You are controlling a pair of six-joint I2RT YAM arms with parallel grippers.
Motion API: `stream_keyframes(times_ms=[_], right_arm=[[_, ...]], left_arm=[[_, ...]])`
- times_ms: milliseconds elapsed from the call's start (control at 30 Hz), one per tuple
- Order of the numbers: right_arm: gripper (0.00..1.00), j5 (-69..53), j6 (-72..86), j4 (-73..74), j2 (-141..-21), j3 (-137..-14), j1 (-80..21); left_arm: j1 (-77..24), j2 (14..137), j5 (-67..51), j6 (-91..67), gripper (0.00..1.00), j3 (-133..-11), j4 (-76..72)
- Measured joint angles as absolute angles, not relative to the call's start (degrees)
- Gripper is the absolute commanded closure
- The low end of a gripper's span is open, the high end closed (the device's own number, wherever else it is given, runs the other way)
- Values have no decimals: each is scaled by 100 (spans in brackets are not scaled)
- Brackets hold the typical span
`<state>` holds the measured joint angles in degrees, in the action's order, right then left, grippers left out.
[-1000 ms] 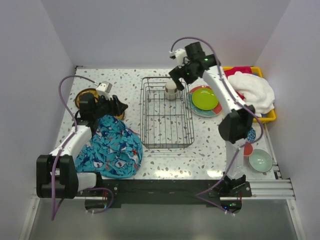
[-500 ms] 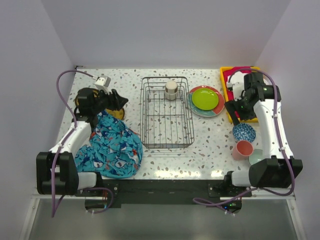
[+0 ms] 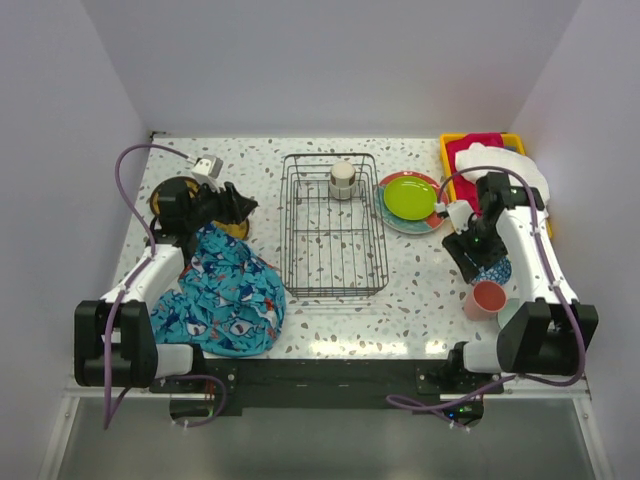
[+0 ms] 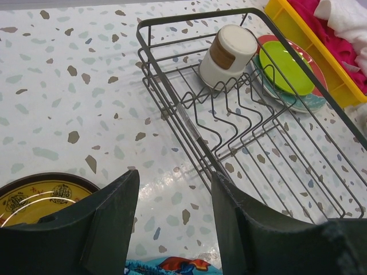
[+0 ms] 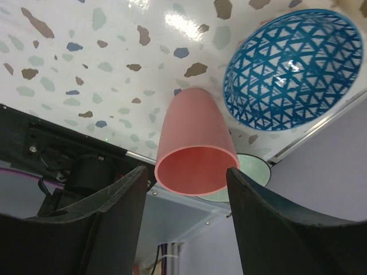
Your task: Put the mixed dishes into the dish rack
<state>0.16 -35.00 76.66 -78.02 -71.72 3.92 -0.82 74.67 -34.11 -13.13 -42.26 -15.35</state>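
The dish rack point(image 3: 335, 225) stands mid-table with a cream cup point(image 3: 343, 180) upside down at its far end. A lime-green plate point(image 3: 410, 197) lies on a teal-and-red plate point(image 3: 434, 215) to its right. My right gripper point(image 3: 478, 280) is above and just behind the pink cup point(image 5: 195, 143), open, its fingers not yet around the rim. Beside the cup are the blue patterned bowl point(image 5: 292, 69) and the mint bowl point(image 5: 252, 172). My left gripper point(image 4: 175, 175) is open and empty, between the yellow-olive plate point(image 4: 40, 192) and the rack point(image 4: 246, 132).
A blue patterned cloth point(image 3: 225, 295) lies heaped at the front left under my left arm. A yellow tray point(image 3: 448, 150) holding white and pink towels sits at the back right. The table's front rail runs in front of the pink cup.
My right arm has swung from the rack's far end to the front right and dropped toward the pink cup, its jaws narrowing. The left arm has barely moved.
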Motion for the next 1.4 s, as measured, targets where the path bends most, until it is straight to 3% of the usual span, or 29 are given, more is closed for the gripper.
stream_keyframes(times_ms=[500,600,633,700,733,833,1300,1400], right_arm=[[47,78,-3747,7671,-7913,-6132,392],[58,80,-3745,7675,-7953,-6014,392],[69,78,-3745,7673,-7985,-5981,392],[78,78,-3741,7677,-8079,-5961,392],[90,71,-3732,7673,-8123,-5961,392],[100,62,-3752,7688,-8160,-5992,392],[100,-246,-4276,7773,-7690,-7411,388],[100,-567,-4316,7830,-7776,-7937,388]], left_arm=[[-82,7467,-3411,-1295,42,-4226,-1529],[-82,7467,-3409,-1295,42,-4226,-1511],[-82,7467,-3411,-1297,42,-4226,-1503],[-82,7470,-3411,-1299,42,-4235,-1461],[-82,7472,-3411,-1302,42,-4248,-1433],[-82,7491,-3422,-1361,42,-4359,-1313],[-329,7592,-4318,-1297,31,-6123,211],[-331,7728,-4766,-1625,23,-6453,226]])
